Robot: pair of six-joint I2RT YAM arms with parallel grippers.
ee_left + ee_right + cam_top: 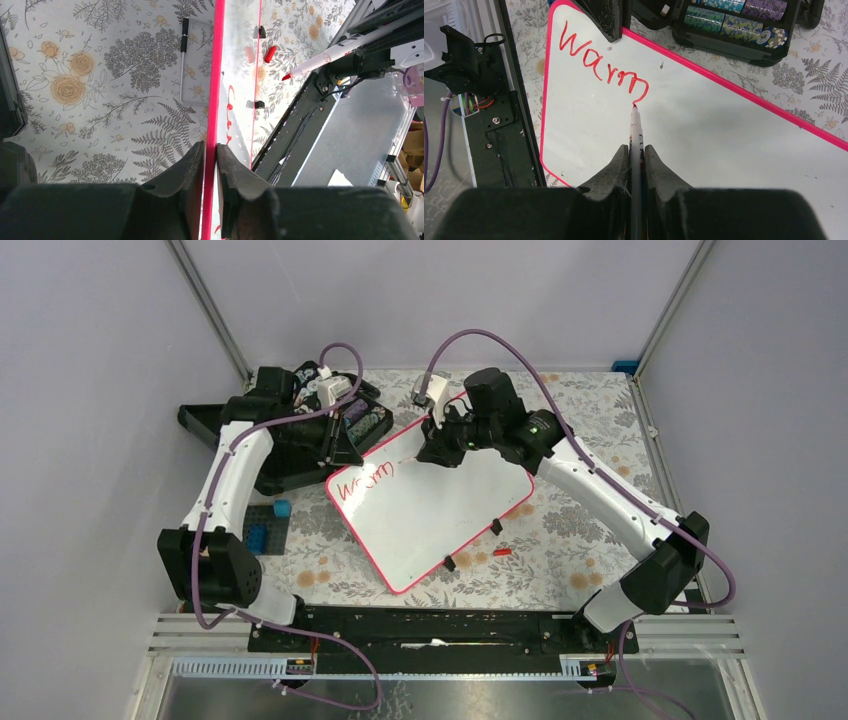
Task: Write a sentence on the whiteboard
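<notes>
Whiteboard [430, 510] lies askew mid-table [580, 530], left corner by black case [300, 445]. Left gripper [210, 147] straddles its pink rim, fingers v. close either side; can't tell if pinching. Right gripper [636, 148] pinches red marker [636, 127], tip clear of board near end of sentence [604, 65], only "Warm" written.

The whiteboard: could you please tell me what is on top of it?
On the whiteboard: the red word "Warm", with the marker tip clear of it, held by the right fingers. From above, the right arm covers its far corner.
</notes>
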